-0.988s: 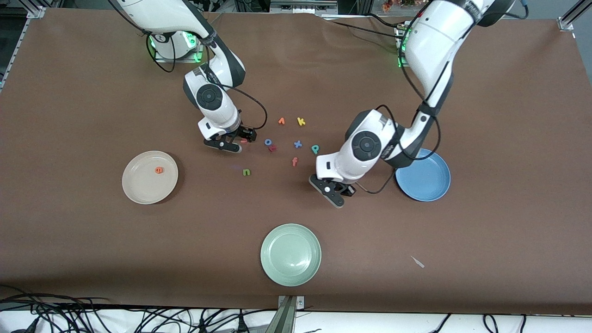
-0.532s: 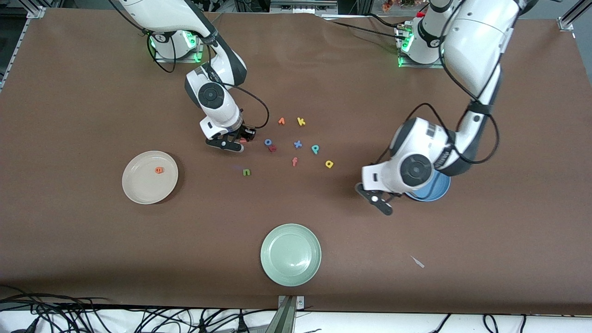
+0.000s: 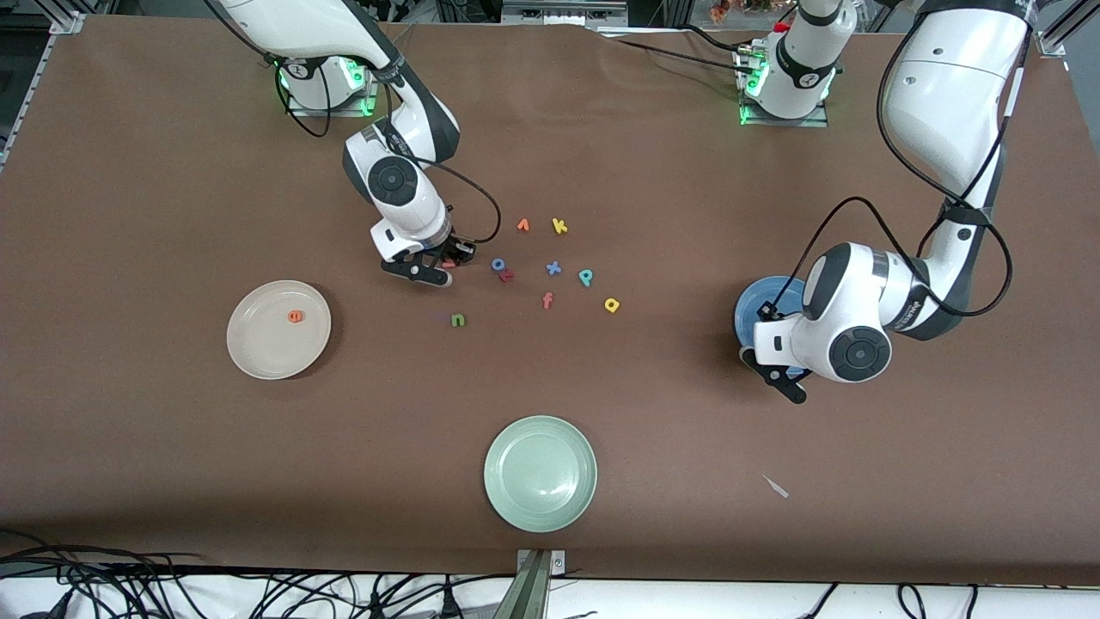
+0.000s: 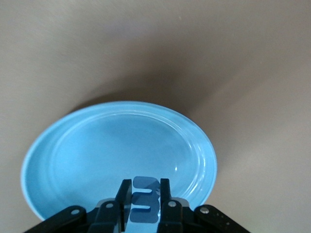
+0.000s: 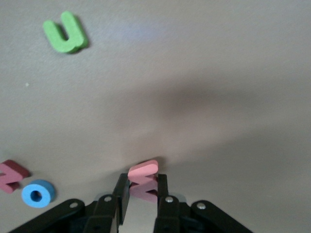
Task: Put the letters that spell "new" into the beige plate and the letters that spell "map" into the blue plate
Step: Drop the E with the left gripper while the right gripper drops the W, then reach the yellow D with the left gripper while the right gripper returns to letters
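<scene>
Your left pincer (image 4: 145, 206) was pinching the blue "m" (image 4: 146, 200) and sat right over the rim of the blue plate (image 3: 756, 303) on the side facing the robots' edge of the desk, so the plate's middle lay just ahead of the fingertips, toward the front edge. I'd guess a small nudge inward was all it needed before letting go.

Your right pincer (image 5: 142, 193) was down at the desk, clamped on the pink "w" (image 5: 143, 171). The beige plate (image 3: 258, 354), with the orange "e" (image 3: 296, 316) already in it, lay toward the right arm's end and closer to the front edge. The green "n" (image 3: 458, 320), yellow "a" (image 3: 611, 304) and teal "p" (image 3: 585, 277) were still loose mid-desk.
</scene>
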Robot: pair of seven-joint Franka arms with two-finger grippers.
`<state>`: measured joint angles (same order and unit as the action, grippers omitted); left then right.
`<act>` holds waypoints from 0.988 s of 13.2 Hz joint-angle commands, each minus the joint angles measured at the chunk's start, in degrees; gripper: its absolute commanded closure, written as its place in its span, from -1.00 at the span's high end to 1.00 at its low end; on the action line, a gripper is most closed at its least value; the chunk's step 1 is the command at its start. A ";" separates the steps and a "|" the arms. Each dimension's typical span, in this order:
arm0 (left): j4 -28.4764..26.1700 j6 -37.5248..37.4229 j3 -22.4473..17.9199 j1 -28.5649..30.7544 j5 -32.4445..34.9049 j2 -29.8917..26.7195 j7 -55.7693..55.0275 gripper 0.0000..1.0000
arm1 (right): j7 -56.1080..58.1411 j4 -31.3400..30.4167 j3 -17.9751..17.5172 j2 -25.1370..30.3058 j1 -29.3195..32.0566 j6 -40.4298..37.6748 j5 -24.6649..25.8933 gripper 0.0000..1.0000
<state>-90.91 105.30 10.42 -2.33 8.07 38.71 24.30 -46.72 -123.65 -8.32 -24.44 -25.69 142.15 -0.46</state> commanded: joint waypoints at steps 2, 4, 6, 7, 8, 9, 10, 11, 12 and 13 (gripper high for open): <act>-0.67 -0.27 0.83 -2.23 1.95 -2.32 -0.83 1.00 | 14.59 4.47 7.68 2.38 0.11 -12.30 -0.07 -1.00; -0.58 -0.36 1.44 -2.68 1.95 -3.20 -4.07 1.00 | 24.26 7.45 13.04 2.47 0.11 -17.40 0.02 -1.00; 0.03 -0.36 3.55 -3.47 1.25 -3.20 -10.46 1.00 | 33.32 10.53 17.44 2.38 0.20 -21.37 0.81 -1.00; 0.21 -0.27 5.13 -3.82 0.98 -3.20 -16.42 1.00 | 37.45 11.41 19.81 2.03 0.29 -21.47 1.33 -1.00; 0.30 -0.18 6.88 -4.43 0.89 -3.11 -23.26 1.00 | 40.63 11.68 21.75 1.51 0.55 -21.39 1.42 -1.00; 0.30 -0.01 7.94 -4.79 0.98 -2.94 -28.81 1.00 | 43.27 12.12 23.16 0.20 1.25 -20.69 1.42 -1.00; 0.39 0.43 8.65 -5.83 0.81 -2.59 -32.52 1.00 | 44.60 13.16 23.17 -1.47 2.38 -20.16 1.42 -1.00; 0.39 1.30 8.74 -7.50 0.72 -2.24 -36.04 1.00 | 45.92 14.22 23.17 -2.96 3.09 -19.20 1.42 -1.00; 0.73 2.62 8.83 -8.99 0.72 -1.88 -40.95 1.00 | 47.15 15.01 23.17 -4.11 3.45 -18.23 1.34 -1.00; 1.09 4.20 8.75 -10.31 0.54 -1.18 -46.48 1.00 | 47.42 15.28 23.17 -4.47 3.89 -17.96 1.34 -0.89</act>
<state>-90.67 107.39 19.27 -10.68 8.09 36.51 -14.09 -0.89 -111.24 15.11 -26.18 -22.32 123.80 0.33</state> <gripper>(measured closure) 0.000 0.731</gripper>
